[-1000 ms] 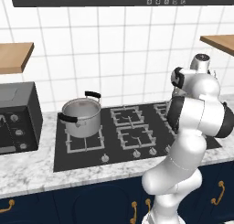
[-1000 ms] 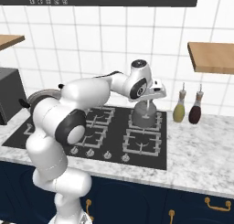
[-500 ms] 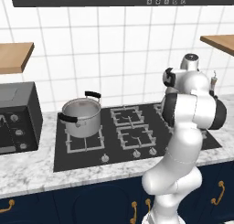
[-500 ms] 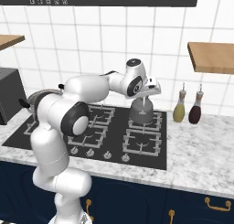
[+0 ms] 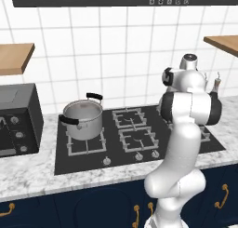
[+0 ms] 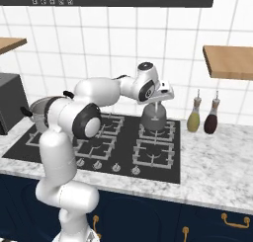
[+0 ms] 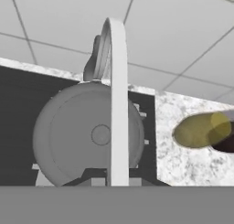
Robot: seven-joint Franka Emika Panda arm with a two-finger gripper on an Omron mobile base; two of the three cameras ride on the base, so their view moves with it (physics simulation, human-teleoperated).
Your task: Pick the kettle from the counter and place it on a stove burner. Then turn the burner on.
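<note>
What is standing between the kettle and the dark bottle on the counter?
In the right base view, the yellow-green bottle stands between the kettle and the dark bottle, on the counter past the cooktop's right edge.

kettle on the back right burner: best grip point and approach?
The arched wire handle at its top, from straight above. It stands upright over the kettle, thin enough for nearly shut jaws; the squat round body is too wide. The gripper holds it that way now.

Kettle [image 6: 153, 118] under claw [image 6: 155, 103], above back-right burner [image 6: 157, 131]
</note>
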